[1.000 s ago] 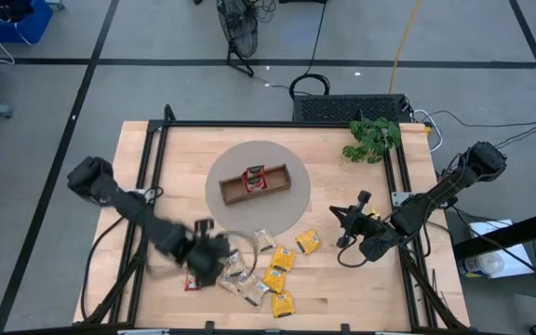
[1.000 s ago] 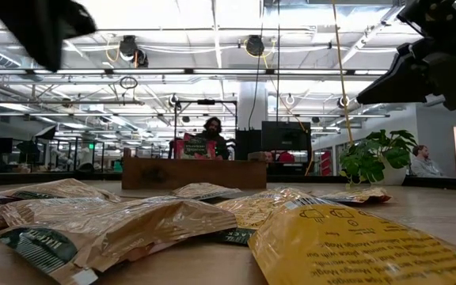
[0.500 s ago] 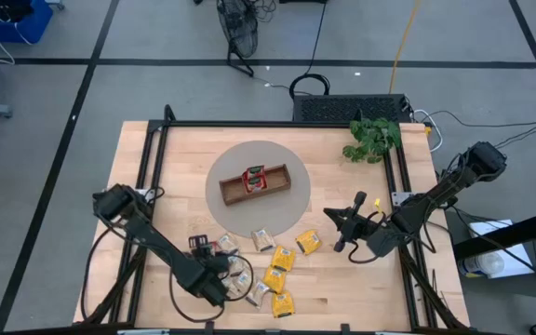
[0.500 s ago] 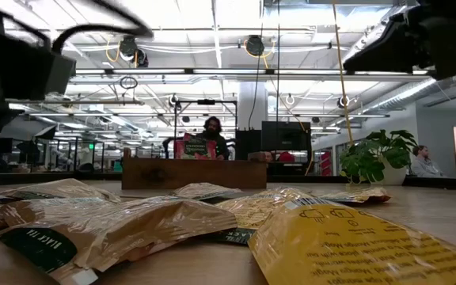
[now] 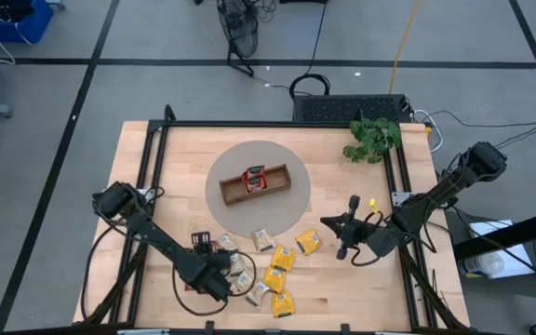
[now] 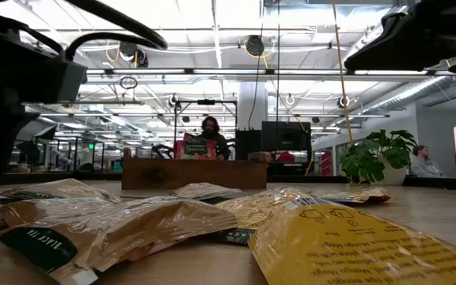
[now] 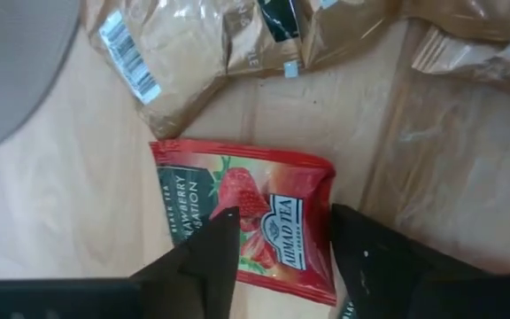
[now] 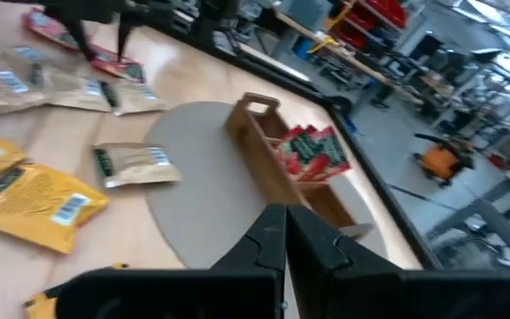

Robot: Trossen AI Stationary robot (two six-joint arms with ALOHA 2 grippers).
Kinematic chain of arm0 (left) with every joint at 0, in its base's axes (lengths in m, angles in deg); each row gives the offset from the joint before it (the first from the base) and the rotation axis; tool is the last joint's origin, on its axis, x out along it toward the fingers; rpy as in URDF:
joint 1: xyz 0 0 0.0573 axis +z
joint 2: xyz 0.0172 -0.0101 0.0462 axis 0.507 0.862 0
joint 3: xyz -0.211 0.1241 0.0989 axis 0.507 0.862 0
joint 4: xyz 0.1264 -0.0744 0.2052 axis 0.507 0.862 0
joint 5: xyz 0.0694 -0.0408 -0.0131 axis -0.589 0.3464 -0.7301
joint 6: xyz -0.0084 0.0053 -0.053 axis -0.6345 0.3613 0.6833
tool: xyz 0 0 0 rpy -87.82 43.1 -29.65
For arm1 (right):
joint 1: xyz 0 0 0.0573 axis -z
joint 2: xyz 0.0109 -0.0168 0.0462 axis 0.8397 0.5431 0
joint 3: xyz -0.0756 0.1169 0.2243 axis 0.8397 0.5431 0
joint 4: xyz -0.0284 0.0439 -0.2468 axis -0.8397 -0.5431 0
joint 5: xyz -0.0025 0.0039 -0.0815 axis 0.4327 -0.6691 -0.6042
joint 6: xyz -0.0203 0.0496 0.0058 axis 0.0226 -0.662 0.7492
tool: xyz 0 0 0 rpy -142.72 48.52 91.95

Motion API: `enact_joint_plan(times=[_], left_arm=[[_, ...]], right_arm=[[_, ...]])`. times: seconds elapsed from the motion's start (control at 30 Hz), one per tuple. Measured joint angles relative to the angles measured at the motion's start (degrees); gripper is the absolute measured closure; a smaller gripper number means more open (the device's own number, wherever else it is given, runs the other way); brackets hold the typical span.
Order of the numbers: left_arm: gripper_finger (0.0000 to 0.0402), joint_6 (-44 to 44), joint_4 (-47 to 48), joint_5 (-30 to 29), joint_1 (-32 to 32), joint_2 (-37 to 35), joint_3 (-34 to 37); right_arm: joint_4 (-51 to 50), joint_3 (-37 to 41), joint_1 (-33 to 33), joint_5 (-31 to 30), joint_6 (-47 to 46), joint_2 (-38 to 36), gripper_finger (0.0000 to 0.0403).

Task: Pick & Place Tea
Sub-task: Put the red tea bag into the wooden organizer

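Note:
Several yellow and beige tea sachets [image 5: 277, 270] lie flat on the table's near middle. A red strawberry sachet [image 7: 246, 221] lies flat on the wood beside them. My left gripper [image 7: 282, 213] points down over it, open, one fingertip over its printed face and one at its side edge. In the high view the left gripper [image 5: 209, 276] hides that sachet. More red sachets [image 5: 253, 177] stand in the wooden tray [image 5: 277, 179] on a round grey mat [image 5: 235, 209]. My right gripper [image 8: 283, 221] is shut and holds nothing. It hovers to the right of the sachets, pointing at the tray. My left gripper comes at the red sachet from above, pointing down, with its two fingers [image 7: 215, 252] spread over the sachet's near half. I cannot tell whether the fingertips touch the sachet. It lies flat on the table.
A potted plant [image 5: 372, 138] stands at the far right corner. A black frame rail [image 5: 156, 158] runs along the table's edges. Bare wood lies left of the mat and along the near right. People sit in the room beyond the table.
My left gripper has come down toward the table's near edge and tipped from slanting to pointing almost straight down over the left end of the sachet pile. My right gripper has turned at the wrist while shifting a little to the left and nearer. No sachet has moved.

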State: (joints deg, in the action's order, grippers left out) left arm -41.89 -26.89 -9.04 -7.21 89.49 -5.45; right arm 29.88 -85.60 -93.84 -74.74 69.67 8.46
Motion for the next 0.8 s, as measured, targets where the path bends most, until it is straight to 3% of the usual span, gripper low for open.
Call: enact_joint_plan(times=[0.23, 0.47, 0.53, 0.7, 0.8], left_arm=[[0.0284, -1.23, -4.42, 2.79, 1.46, -0.35, 3.04], [0.0382, -1.54, -4.79, 2.81, 1.60, -0.33, 3.02], [0.0386, -0.40, -3.79, 2.68, 1.52, -0.39, 2.57], [0.0390, -0.13, 12.82, -0.35, 0.09, 0.75, -4.80], [0.0390, -0.06, 22.42, -7.39, -0.16, 0.04, -12.04]], right_arm=[[0.12, 0.00, 0.00, 1.12, -0.01, 0.00, 0.0403], [0.15, 0.00, 0.00, 1.12, -0.02, 0.00, 0.0403], [0.18, 0.00, 0.00, 1.13, -0.02, 0.00, 0.0403], [0.15, 0.00, 0.00, 1.14, -0.17, 0.00, 0.0403], [0.18, 0.00, 0.32, 1.19, -2.03, 0.00, 0.0403]])
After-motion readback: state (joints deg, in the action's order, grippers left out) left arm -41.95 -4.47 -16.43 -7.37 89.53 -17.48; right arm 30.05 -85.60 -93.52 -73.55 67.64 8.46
